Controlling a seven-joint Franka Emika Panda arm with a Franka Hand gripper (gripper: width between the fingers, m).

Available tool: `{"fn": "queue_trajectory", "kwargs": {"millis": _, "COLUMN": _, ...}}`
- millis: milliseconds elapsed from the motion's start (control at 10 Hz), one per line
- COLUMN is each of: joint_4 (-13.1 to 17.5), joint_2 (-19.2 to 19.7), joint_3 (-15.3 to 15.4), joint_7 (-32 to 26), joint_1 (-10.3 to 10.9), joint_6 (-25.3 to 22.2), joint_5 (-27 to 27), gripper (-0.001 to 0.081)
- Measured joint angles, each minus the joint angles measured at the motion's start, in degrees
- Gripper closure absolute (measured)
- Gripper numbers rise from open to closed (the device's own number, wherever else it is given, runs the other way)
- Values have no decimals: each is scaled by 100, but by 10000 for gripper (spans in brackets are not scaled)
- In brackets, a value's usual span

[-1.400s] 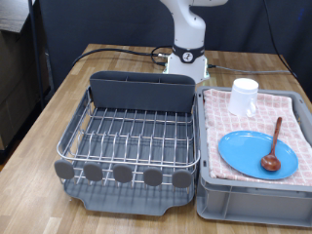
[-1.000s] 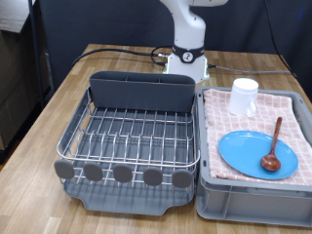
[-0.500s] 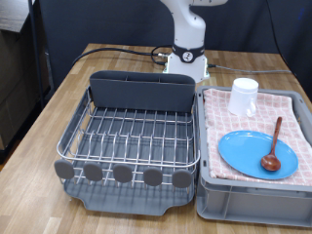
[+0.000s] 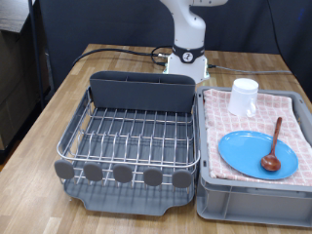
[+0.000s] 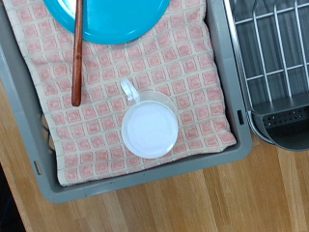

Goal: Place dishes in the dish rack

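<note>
nothing has gone into the dish rack (image 4: 132,136) yet: its silver wire grid stands bare in the dark grey tray on the exterior view's left, with the tall grey utensil caddy (image 4: 142,93) along its far side, also with nothing showing in it. all three dishes lie on the pink checked cloth (image 4: 292,122) inside the grey crate (image 4: 253,200), which sits just beside the rack on the exterior view's right. the small white cup (image 4: 244,96) stands upright at the far end of the cloth, the round bright blue plate (image 4: 255,151) lies flat nearer the exterior view's bottom, and the reddish-brown wooden spoon (image 4: 272,146) rests with its bowl on the plate and its handle running out over the cloth towards the cup. the gripper itself shows in neither view, only the arm's base and lower links behind the rack, so whether its fingers are wide or narrow i cannot tell; it holds nothing that can be seen. the wrist view looks straight down on the cup (image 5: 149,127), nearly centred, with its handle (image 5: 128,92) turned towards the plate (image 5: 116,19), and the spoon (image 5: 77,53) a little apart from it. as a judgement, the work is at its very start, with the hand poised high above the cup for a first pick; taking it calls for coming straight down and closing on the rim or the handle without dragging the cloth.
</note>
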Motion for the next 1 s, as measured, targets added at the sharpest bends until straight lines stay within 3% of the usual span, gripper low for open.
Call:
{"fn": "queue_trajectory", "kwargs": {"millis": 600, "joint_4": 159, "joint_2": 386, "joint_3": 426, "joint_7": 536, "joint_1": -1, "joint_6": 421, "joint_5": -135, "gripper": 3}}
{"fn": "queue_trajectory", "kwargs": {"millis": 900, "joint_4": 159, "joint_2": 775, "joint_3": 552, "joint_7": 889, "joint_1": -6, "joint_6": 1072, "joint_5": -150, "gripper": 3}}
{"fn": "queue_trajectory", "kwargs": {"millis": 1000, "joint_4": 129, "joint_2": 943, "joint_3": 653, "joint_7": 1131, "joint_1": -45, "joint_6": 1380, "joint_5": -412, "gripper": 3}}
